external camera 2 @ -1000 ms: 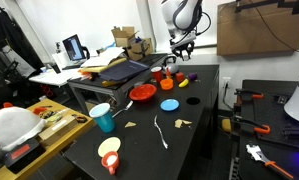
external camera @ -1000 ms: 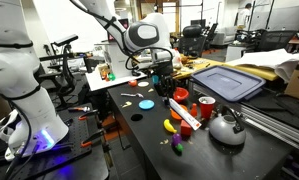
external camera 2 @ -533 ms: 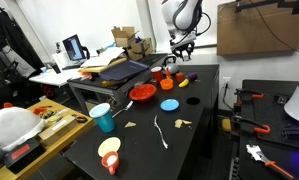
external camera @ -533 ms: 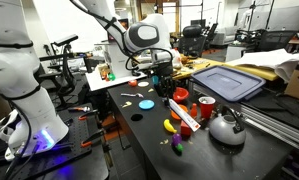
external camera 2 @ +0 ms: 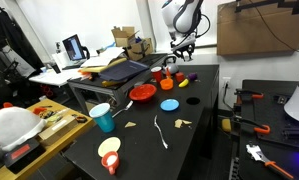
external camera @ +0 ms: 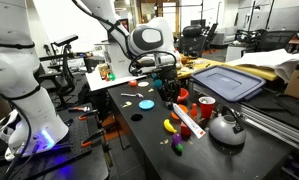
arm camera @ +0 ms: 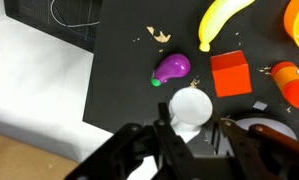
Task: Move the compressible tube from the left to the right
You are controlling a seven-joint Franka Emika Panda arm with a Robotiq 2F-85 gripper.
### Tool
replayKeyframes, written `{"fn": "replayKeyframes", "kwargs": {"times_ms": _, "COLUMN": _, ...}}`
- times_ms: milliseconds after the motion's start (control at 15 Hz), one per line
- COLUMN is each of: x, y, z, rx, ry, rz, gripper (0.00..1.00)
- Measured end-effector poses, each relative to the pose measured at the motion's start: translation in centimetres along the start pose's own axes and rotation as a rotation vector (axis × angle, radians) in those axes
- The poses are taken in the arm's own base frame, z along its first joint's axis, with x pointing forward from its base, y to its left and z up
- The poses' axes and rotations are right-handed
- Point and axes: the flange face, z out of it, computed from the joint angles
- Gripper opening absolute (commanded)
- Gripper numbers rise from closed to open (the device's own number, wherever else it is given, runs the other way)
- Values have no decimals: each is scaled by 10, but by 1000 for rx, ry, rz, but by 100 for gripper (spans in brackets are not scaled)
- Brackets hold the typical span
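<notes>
A black bench (external camera: 139, 128) lies under the end effector (external camera: 167, 90) and runs toward the camera in both exterior views. Behind the end effector in an exterior view stands a white desk (external camera: 111, 84), with office chairs (external camera: 194, 38) farther back in a brightly lit room; grey floor (external camera: 84, 152) shows below the bench edge. In an exterior view a pale wall (external camera 2: 149, 20) rises behind the end effector and a desk with a lit screen (external camera 2: 74, 47) stands well off to one side. In the wrist view, the matte black top ends beside a white surface (arm camera: 29, 75).
</notes>
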Motion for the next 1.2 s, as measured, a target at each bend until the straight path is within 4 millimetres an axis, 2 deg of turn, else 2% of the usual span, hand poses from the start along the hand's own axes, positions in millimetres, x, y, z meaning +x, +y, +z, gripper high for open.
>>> {"fn": "replayKeyframes", "kwargs": {"times_ms": 400, "x": 43, "y": -5, "z": 41, "rx": -50, "ry": 68, "rz": 171, "gripper": 12}}
{"fn": "replayKeyframes", "kwargs": {"times_ms": 867, "x": 65, "y": -35, "z": 92, "rx": -95, "ry": 110, "rz": 309, "gripper": 12}}
{"fn": "replayKeyframes", "kwargs": {"times_ms": 1133, "x": 85, "y": -42, "z": 119, "rx": -120, "ry": 142, "rz": 359, "gripper": 12}}
{"fn": "replayKeyframes", "kwargs": {"times_ms": 1200, "x": 89, "y": -42, "z": 125, "rx": -126, "ry": 148, "rz": 368, "gripper": 62}}
